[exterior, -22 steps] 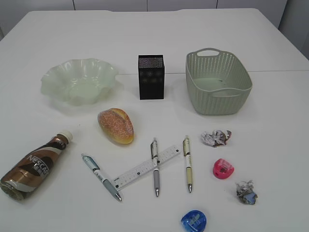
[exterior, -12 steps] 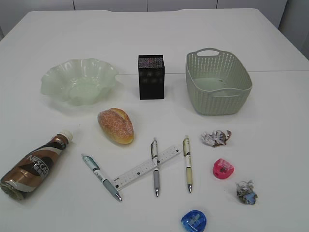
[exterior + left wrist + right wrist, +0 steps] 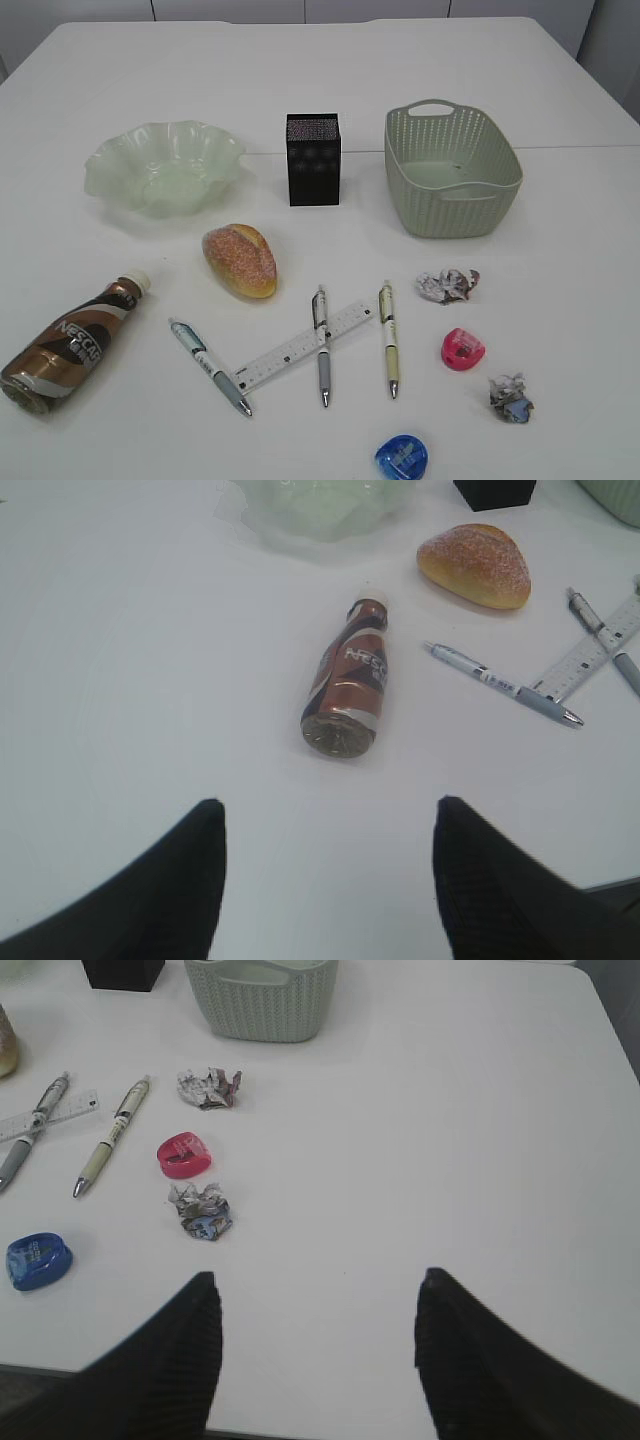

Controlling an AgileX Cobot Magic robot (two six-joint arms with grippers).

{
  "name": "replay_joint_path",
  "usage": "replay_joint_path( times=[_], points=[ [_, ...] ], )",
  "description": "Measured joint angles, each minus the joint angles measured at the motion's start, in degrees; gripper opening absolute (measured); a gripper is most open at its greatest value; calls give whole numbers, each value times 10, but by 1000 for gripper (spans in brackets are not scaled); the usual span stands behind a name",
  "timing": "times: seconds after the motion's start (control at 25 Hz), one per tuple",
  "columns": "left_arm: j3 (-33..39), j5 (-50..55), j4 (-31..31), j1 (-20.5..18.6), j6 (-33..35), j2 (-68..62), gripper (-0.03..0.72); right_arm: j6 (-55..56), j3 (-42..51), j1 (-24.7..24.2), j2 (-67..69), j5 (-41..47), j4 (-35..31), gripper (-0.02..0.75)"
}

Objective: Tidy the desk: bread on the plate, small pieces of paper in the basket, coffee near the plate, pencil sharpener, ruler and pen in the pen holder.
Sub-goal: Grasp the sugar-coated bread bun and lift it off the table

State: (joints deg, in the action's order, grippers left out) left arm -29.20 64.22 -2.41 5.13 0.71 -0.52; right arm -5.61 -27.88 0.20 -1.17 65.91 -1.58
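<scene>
Both pincers, left (image 3: 325, 865) and right (image 3: 315, 1345), gape wide and hold nothing above the white tabletop (image 3: 560, 210). Bread (image 3: 240, 259) lies near the green plate (image 3: 163, 166), seemingly not touching; the coffee bottle (image 3: 347, 680) lies on its side

Translucent glossy plate (image 3: 165, 168), perforated matt plastic basket (image 3: 452, 170), crumpled paper (image 3: 447, 285)

Bread (image 3: 240, 260) between plate (image 3: 165, 167) and pens (image 3: 322, 345)
</scene>
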Motion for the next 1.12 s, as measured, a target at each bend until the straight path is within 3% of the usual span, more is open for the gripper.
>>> replay_joint_path(
  times=[0.68,0.96,1.12],
  points=[
    [0,0,-1,0,0,0,459,16,-1,0,0,-1,-1,480],
    [0,0,-1,0,0,0,457,43,-14,0,53,-23,-98,480],
    [0,0,-1,0,0,0,455,0,-27,0,140,-47,-138,480]
  ],
)
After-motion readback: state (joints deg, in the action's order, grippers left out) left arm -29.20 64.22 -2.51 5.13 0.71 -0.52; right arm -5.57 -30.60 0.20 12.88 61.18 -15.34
